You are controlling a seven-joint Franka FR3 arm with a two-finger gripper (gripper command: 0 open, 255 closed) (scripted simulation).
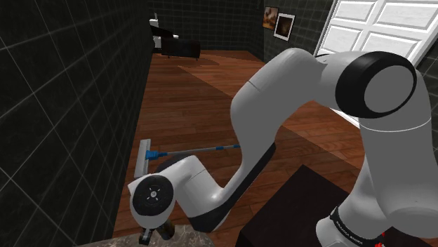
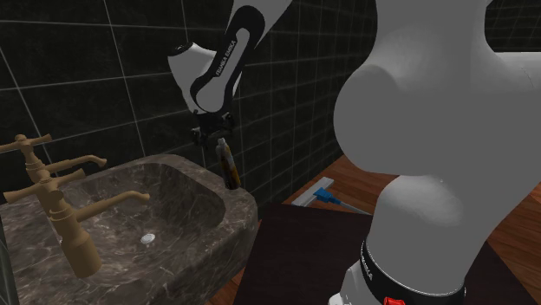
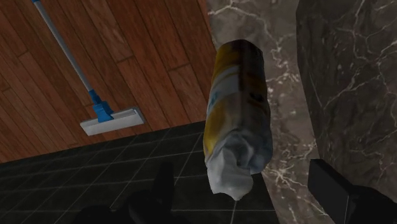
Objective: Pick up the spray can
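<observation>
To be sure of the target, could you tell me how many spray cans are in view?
1: the spray can is at the stone sink's rim, just below the gripper; others could be hidden behind the arm.

sink (image 2: 227, 217): polished marble | floor (image 1: 210, 91): glossy wood | spray can (image 3: 238, 108): dull, mottled

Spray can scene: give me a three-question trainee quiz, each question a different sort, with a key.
1. True or false: the gripper has its fingers shut on the spray can.
2. What lies on the wooden floor? A) a flat mop B) a bucket C) a towel
3. Fill in: the tan faucet stands at the dark marbled ____.
Key: 1 false, the fingers stand apart on either side of the can; 2 A; 3 sink.
</observation>
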